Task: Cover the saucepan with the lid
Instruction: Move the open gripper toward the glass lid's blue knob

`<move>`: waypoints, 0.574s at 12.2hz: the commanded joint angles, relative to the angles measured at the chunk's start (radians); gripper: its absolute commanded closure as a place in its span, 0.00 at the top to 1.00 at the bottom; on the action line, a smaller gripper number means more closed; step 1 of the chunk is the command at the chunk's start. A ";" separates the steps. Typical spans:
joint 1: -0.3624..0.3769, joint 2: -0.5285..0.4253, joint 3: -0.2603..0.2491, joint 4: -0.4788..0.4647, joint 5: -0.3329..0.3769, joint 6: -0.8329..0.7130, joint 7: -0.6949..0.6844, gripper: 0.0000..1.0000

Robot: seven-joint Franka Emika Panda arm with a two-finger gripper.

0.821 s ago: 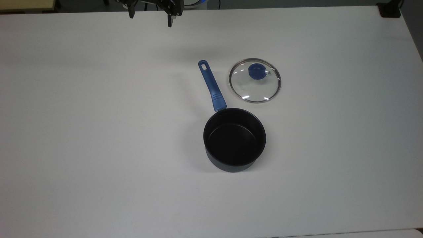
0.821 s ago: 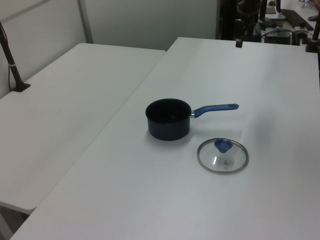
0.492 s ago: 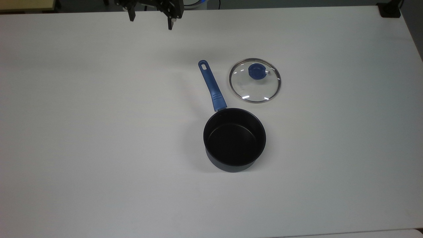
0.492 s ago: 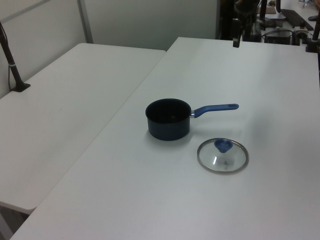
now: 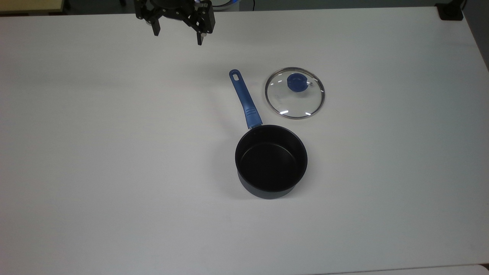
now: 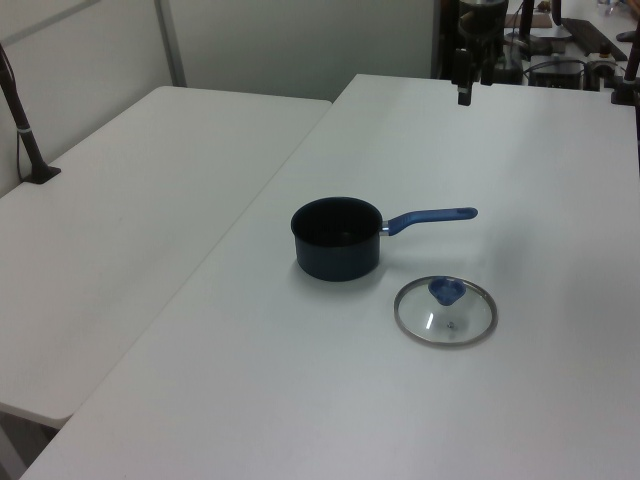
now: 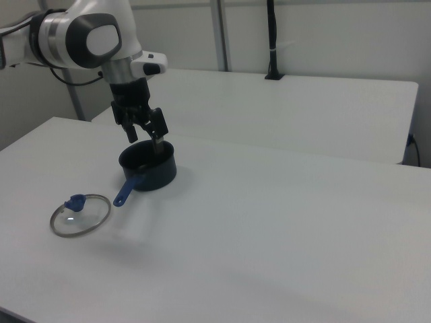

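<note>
The lid [image 5: 294, 93] lies on the table beside the saucepan [image 5: 271, 160]; the pincer [image 5: 177, 39] hangs spread wide, empty, well apart.

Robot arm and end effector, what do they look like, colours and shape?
The arm has rounded white shells with a grey joint cap. Its black end effector has a blocky body carrying two slim black fingers, and it is open.

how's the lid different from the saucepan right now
The lid is clear glass with a metal rim and lies flat on the table; the saucepan is deep, black inside and stands uncovered. The lid has a round blue knob; the saucepan has a long blue handle. Both are round and lie untouched.
</note>
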 commanded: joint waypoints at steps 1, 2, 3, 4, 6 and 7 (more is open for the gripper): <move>0.024 0.004 0.006 0.020 0.063 0.005 -0.033 1.00; 0.057 0.005 0.017 0.020 0.087 0.005 -0.028 1.00; 0.115 0.007 0.018 0.019 0.098 0.005 -0.013 1.00; 0.177 0.010 0.018 0.017 0.102 0.005 0.007 1.00; 0.284 0.060 0.018 0.017 0.118 0.014 0.088 1.00; 0.332 0.092 0.018 0.010 0.121 0.062 0.108 1.00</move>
